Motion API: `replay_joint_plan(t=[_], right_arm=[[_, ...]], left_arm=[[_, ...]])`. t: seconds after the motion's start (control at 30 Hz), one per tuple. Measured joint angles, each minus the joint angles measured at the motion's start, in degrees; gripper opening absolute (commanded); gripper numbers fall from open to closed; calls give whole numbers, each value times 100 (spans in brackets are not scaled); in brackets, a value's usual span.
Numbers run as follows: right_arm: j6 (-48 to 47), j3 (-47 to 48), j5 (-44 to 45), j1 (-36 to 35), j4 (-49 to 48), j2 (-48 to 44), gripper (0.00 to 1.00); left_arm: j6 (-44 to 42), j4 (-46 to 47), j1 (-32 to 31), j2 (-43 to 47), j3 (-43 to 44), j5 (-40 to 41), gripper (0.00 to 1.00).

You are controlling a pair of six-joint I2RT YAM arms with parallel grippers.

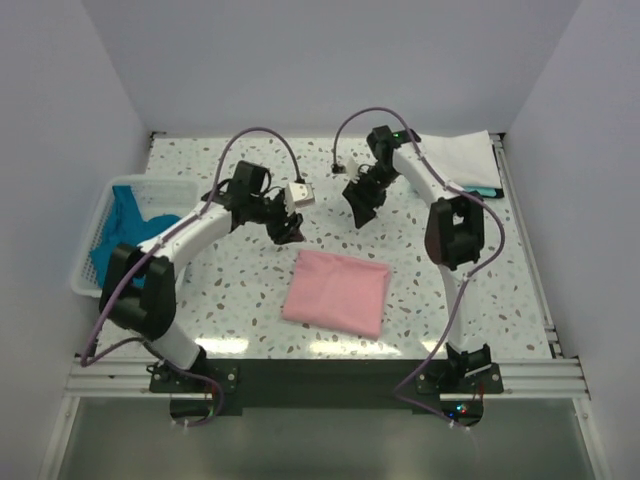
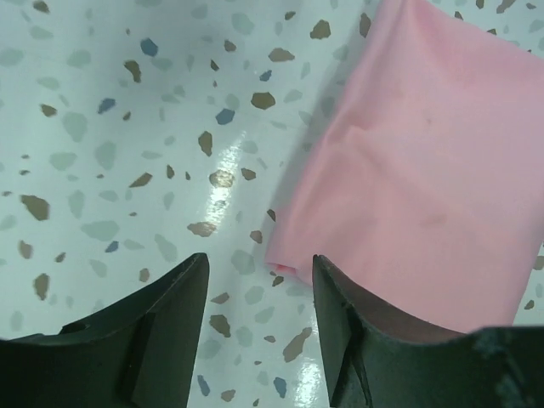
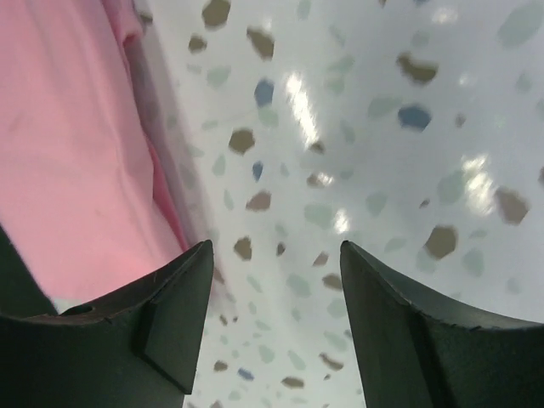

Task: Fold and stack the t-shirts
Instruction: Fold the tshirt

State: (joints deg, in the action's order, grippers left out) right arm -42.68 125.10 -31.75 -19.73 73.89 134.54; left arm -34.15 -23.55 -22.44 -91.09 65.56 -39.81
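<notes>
A light pink t-shirt (image 1: pixel 337 292) lies folded into a neat rectangle on the speckled table, near the front middle. The same pink t-shirt (image 2: pixel 433 153) fills the right side of the left wrist view, and the pink t-shirt (image 3: pixel 76 170) shows at the left of the right wrist view. My left gripper (image 1: pixel 288 230) hovers just beyond the shirt's far left corner, open and empty (image 2: pixel 259 280). Off the far right corner, my right gripper (image 1: pixel 358 208) is open too, with only table between its fingers (image 3: pixel 276 263). A white t-shirt (image 1: pixel 470 160) lies folded at the back right. A teal-blue t-shirt (image 1: pixel 128 222) sits bunched in the basket.
The white lattice basket (image 1: pixel 95 235) stands at the table's left edge. A small teal item (image 1: pixel 484 191) peeks out by the white shirt. Raised rails border the table at the right side (image 1: pixel 530 260) and front (image 1: pixel 330 375). Walls close in on three sides.
</notes>
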Motion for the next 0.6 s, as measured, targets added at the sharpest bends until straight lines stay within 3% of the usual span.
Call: replay_joint_plan(t=[0.13,0.27,0.4,0.6], right_arm=[[-68,-1241,144,205,94,-595,60],[68,-2057,249,162,225,-761,61],[186,-2306,380,98,295,-761,62],[212,-2284,380,98,286,-745,56]], left_arm=[[74,-614,72,-876,570,-136,59],[76,-1019,72,-1423,927,-221,60],[59,-1322,70,-1805,1333,-299,60],[20,-1606,70,-2212,1655,-376,60]])
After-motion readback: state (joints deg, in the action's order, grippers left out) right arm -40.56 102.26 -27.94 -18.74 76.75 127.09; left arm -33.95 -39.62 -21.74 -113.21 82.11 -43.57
